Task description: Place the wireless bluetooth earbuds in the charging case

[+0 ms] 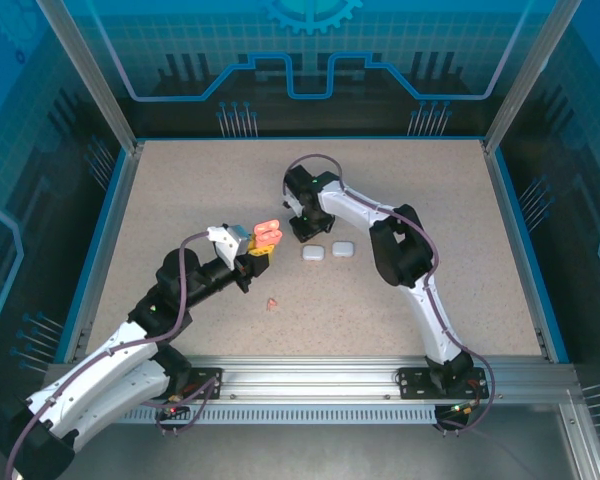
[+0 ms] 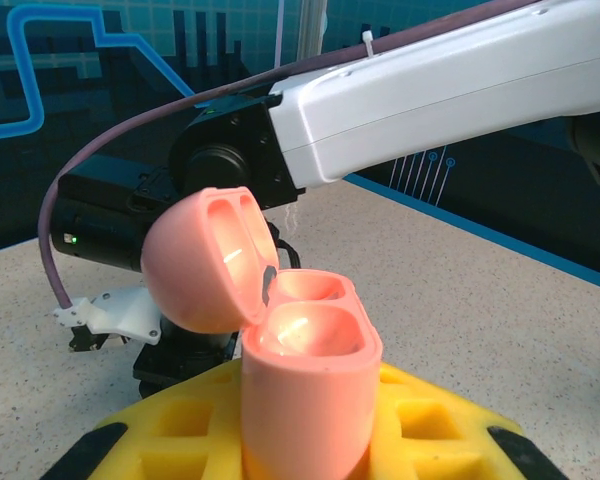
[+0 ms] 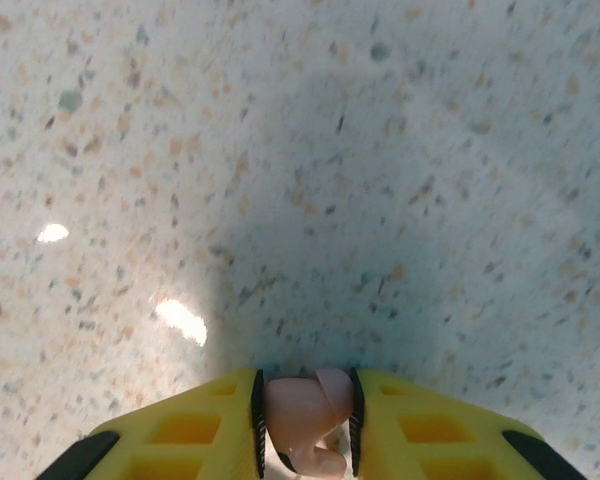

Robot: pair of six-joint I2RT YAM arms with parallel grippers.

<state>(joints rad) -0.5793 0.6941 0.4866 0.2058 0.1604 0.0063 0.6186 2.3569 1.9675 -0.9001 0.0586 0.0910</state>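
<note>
My left gripper (image 1: pixel 259 251) is shut on a salmon-pink charging case (image 2: pixel 305 400), holding it upright above the table. Its lid (image 2: pixel 202 262) is swung open to the left, and both sockets look empty. In the top view the case (image 1: pixel 267 234) sits left of centre. My right gripper (image 3: pixel 305 432) points straight down at the speckled table and is shut on a salmon earbud (image 3: pixel 302 412), pinched between the black pads. From above, the right gripper (image 1: pixel 302 228) hangs just right of the case. A second salmon earbud (image 1: pixel 271 303) lies on the table nearer the arms' bases.
Two white rounded-square cases (image 1: pixel 313 253) (image 1: pixel 342 248) lie side by side on the table, right under the right arm. In the left wrist view the right arm's white link (image 2: pixel 440 90) crosses behind the case. Blue-rimmed walls enclose the table (image 1: pixel 430 180).
</note>
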